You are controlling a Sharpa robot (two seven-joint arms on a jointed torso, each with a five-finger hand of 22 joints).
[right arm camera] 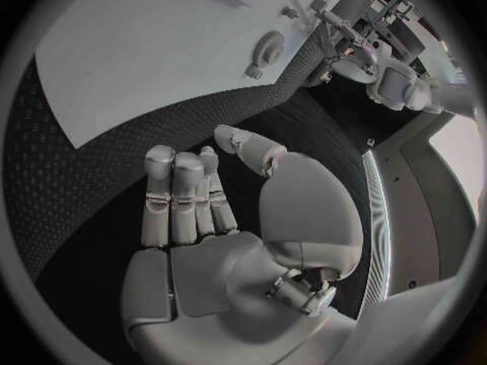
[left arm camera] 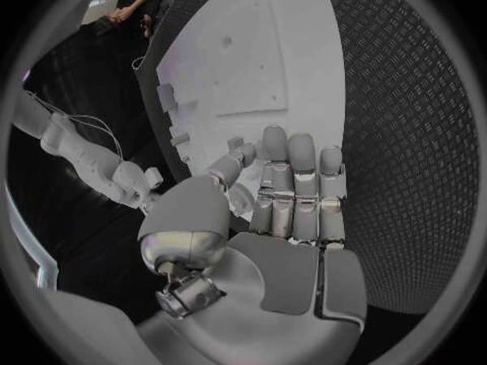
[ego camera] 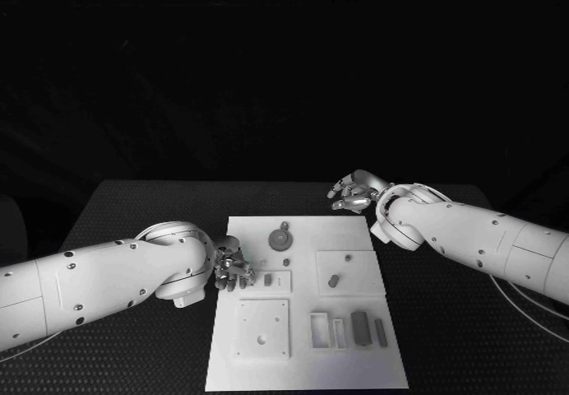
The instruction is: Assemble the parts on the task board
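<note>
Worktop (ego camera: pixel 142 206): black, textured surface, carrying all listed items.

Task board (ego camera: pixel 306 374): white rectangular plate, lying flat at the middle of the worktop, long side running away from the robot.

Near end of board: a raised white square plate (ego camera: pixel 262 329) with a small hole, on the left half. Beside it to the right, two open white frames (ego camera: pixel 320 327), then two grey parts (ego camera: pixel 359 318) close together, the rightmost a thin strip (ego camera: pixel 381 331).

Middle of board: a small white block with a dark slot (ego camera: pixel 274 280) on the left; a larger raised white square (ego camera: pixel 350 272) on the right, with a small grey part (ego camera: pixel 333 281) lying on it and a tiny dark piece nearer its far edge.

Far half of board: a grey round gear-like part (ego camera: pixel 281 240), with a small grey peg (ego camera: pixel 284 225) just beyond it.

Left hand (ego camera: pixel 230 267): at the board's left edge, level with the slotted block. Fingers straight and side by side, thumb apart; nothing held. The left wrist view shows the fingertips (left arm camera: pixel 303 151) over the white plate edge; contact cannot be judged.

Right hand (ego camera: pixel 354 194): beyond the board's far right corner, above the black worktop. Fingers loosely curled, thumb apart; palm bare, nothing held.
</note>
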